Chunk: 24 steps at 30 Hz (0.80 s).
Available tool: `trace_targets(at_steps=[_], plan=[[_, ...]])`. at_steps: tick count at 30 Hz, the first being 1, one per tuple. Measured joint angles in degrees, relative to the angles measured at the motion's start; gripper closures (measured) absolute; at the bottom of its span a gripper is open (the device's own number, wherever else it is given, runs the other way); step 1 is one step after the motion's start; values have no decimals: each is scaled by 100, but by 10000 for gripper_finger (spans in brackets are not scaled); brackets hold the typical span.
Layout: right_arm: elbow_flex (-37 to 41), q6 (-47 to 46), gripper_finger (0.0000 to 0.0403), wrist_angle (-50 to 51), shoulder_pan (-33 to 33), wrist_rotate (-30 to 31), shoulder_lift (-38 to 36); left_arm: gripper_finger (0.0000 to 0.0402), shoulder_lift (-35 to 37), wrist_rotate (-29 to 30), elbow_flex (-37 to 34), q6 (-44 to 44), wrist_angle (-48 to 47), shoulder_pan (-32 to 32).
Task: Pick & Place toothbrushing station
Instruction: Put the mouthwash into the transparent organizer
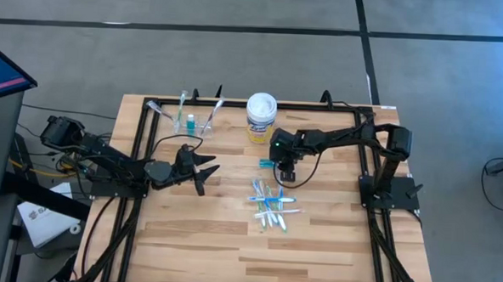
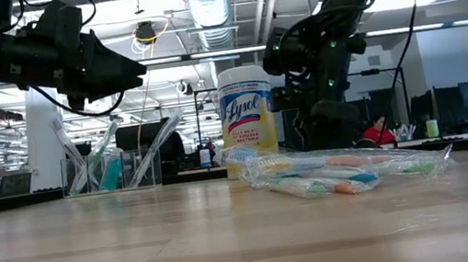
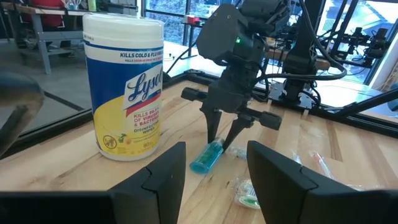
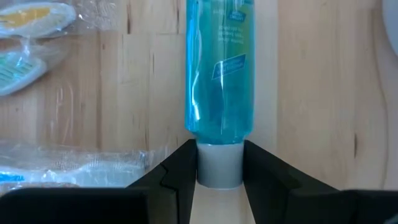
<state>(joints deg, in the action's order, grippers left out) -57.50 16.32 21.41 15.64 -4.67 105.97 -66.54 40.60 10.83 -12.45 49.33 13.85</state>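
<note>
- High view: the right gripper (image 1: 286, 170) points down at the wooden table (image 1: 196, 241), just in front of the white-lidded tub (image 1: 260, 116). A teal toothpaste tube (image 1: 267, 162) lies flat on the table, and its one end is at the fingertips. The pile of wrapped toothbrushes (image 1: 271, 205) lies nearer the front edge, near the gripper but not touching it. The clear cup (image 1: 196, 122) stands at the far edge, to the left of the tub, and it has toothbrushes and one teal tube inside. The left gripper (image 1: 201, 171) hovers above the table between the cup and the pile; its fingers are spread and hold nothing.
- Low view: the left gripper (image 2: 118, 71) hangs high above the clear cup (image 2: 114, 169), away from it. The tub (image 2: 248, 119) stands behind the wrapped toothbrushes (image 2: 342, 170). The right gripper is to the right of the tub, and here I cannot tell how its fingers stand.
- Left wrist view: the two own fingers (image 3: 166, 175) of the left arm are wide apart, with nothing between. Beyond them, the right gripper (image 3: 225, 142) stands over the toothpaste tube (image 3: 207, 156), which lies beside the tub (image 3: 126, 93); its fingertips are at the far end of the tube.
- Right wrist view: the fingers (image 4: 176, 169) of the right gripper are closed to a narrow gap and press on both sides of the grey-white cap of the toothpaste tube (image 4: 219, 68). The tube body lies on the table, with wrapped toothbrushes (image 4: 37, 43) beside it.
</note>
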Motion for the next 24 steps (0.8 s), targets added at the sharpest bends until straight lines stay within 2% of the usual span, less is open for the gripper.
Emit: trace_targets(at_steps=[7, 16, 24], plan=[[2, 16, 315, -3, -9, 9, -15, 238, 0, 0, 0, 0, -1, 0], [-13, -119, 312, 72, -40, 115, -100, 238, 0, 0, 0, 0, -1, 0], [-538, -46, 317, 881, -314, 512, -180, 238, 0, 0, 0, 0, -2, 0]])
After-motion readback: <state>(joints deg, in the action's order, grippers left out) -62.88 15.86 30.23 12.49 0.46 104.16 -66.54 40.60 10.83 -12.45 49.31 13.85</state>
